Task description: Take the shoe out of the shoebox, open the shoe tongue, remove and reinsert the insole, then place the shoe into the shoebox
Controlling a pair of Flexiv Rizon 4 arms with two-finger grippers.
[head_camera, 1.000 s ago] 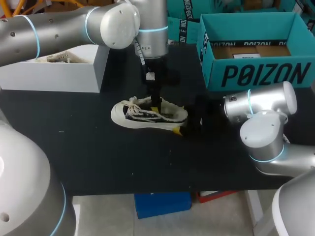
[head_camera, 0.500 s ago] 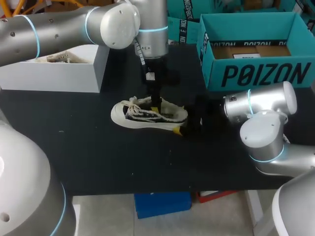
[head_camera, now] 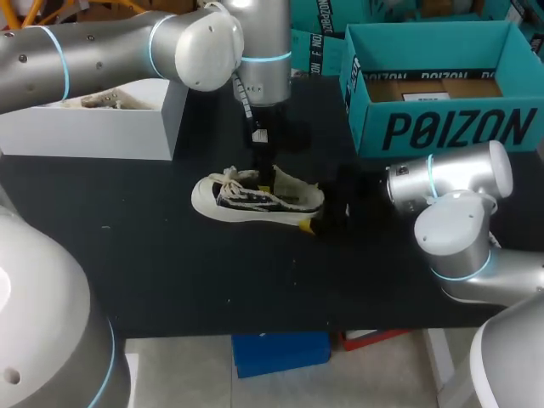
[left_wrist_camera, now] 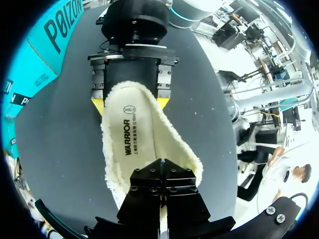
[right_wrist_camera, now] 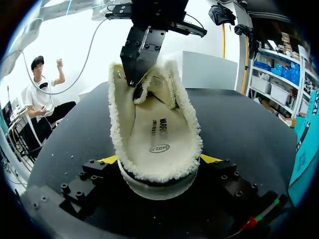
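- The left claw [left_wrist_camera: 162, 167] had risen, shut by the shoe tongue.
- Beyond, the right claw [left_wrist_camera: 130, 103] clamped the shoe [head_camera: 246, 200] heel on the bench [head_camera: 170, 272].
- Risk: clinging fleece could drag the shoe loose.

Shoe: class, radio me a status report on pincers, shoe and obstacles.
Left pincer shut by shoe tongue. Right pincer shut on shoe heel. No obstruction seen.
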